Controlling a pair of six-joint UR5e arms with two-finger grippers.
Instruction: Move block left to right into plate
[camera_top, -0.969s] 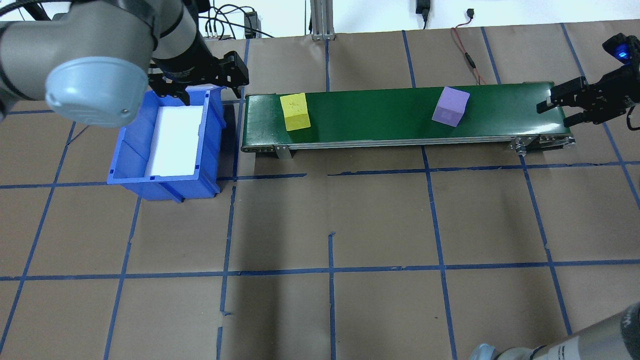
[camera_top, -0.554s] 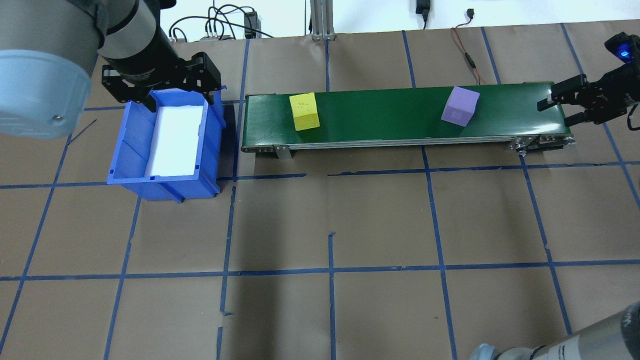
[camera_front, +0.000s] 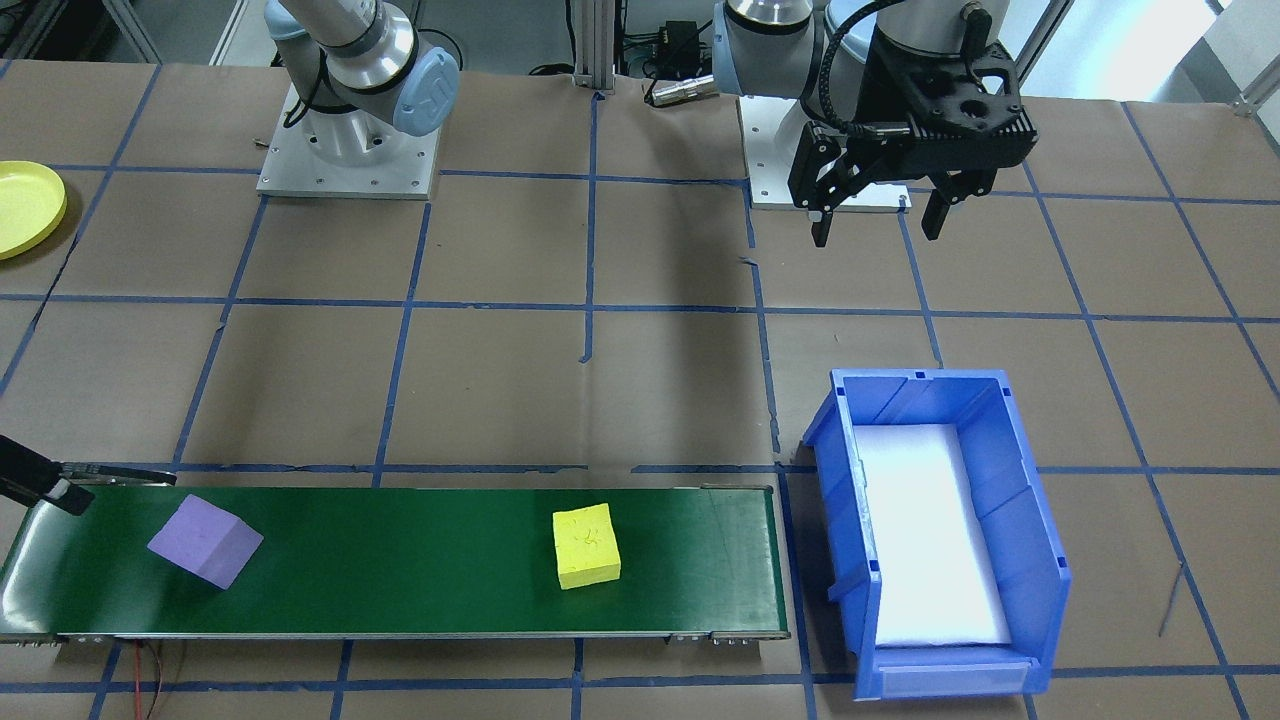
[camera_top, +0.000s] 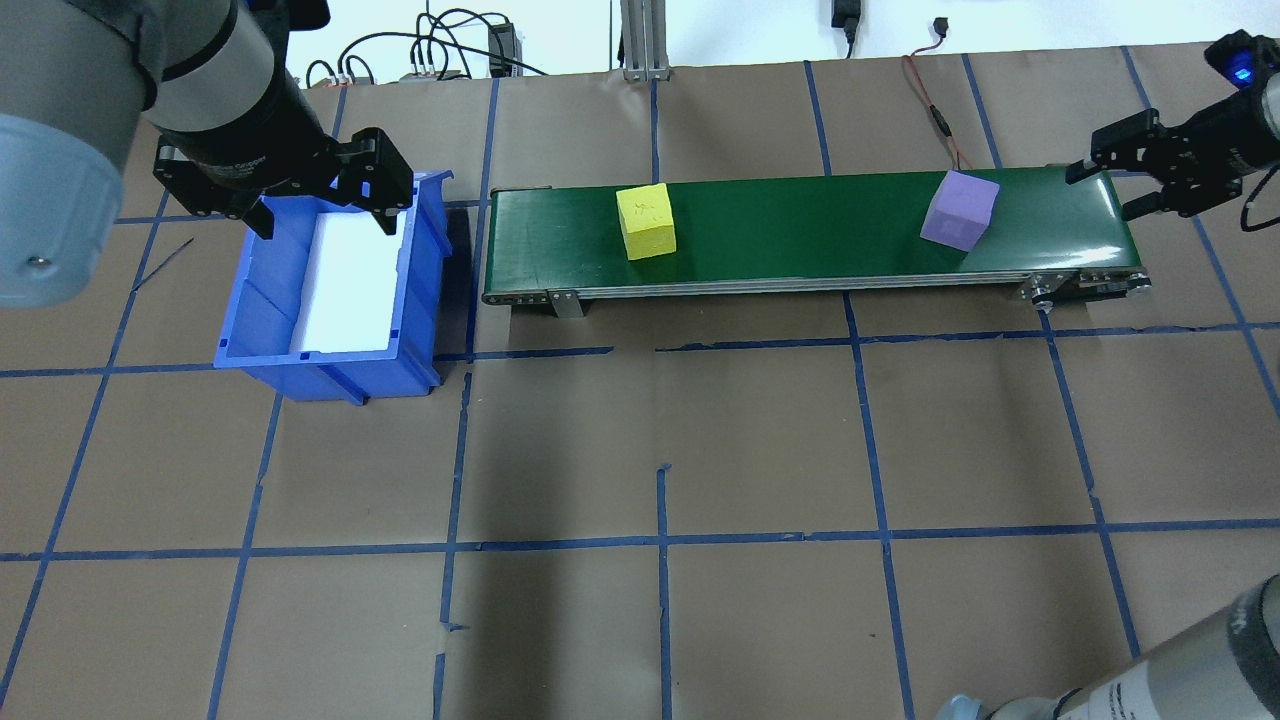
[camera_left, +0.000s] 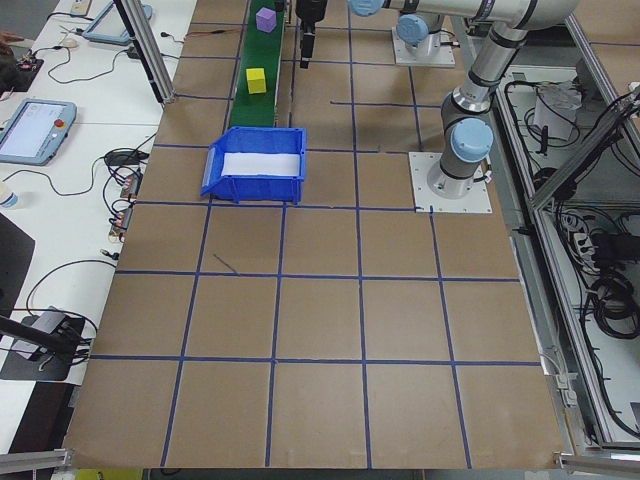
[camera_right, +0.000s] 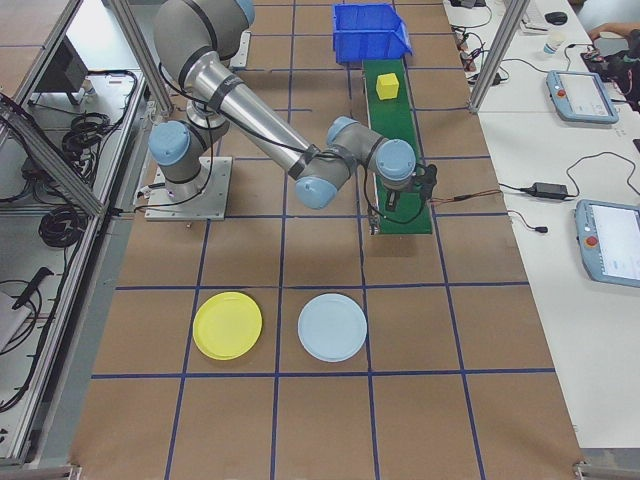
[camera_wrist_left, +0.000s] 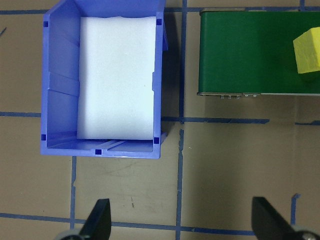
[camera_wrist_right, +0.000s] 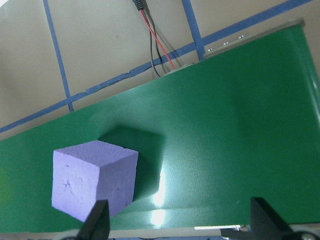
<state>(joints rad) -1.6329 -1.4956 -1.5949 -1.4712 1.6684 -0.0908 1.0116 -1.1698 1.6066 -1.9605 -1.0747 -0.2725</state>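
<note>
A purple block (camera_top: 960, 210) rides the green conveyor belt (camera_top: 800, 230) near its right end, turned at an angle. My right gripper (camera_top: 1105, 188) hovers open just past that end; in its wrist view the purple block (camera_wrist_right: 95, 177) sits by the left finger (camera_wrist_right: 97, 222). A yellow block (camera_top: 646, 221) lies on the belt's left half. My left gripper (camera_front: 876, 230) hangs open and empty, high on the robot's side of the blue bin (camera_front: 1040, 530). The yellow plate (camera_right: 227, 325) rests on the table at the robot's right, away from the belt.
A light-blue plate (camera_right: 332, 327) lies beside the yellow one. The blue bin (camera_top: 330, 380), lined with white foam, stands off the belt's left end. A red and black cable (camera_top: 935, 110) runs behind the belt. Operator tables with tablets border the far side.
Both blocks have travelled rightward along the belt. My left gripper has swung slightly left, still on the robot's side of the bin. My right gripper has shifted slightly farther back.
</note>
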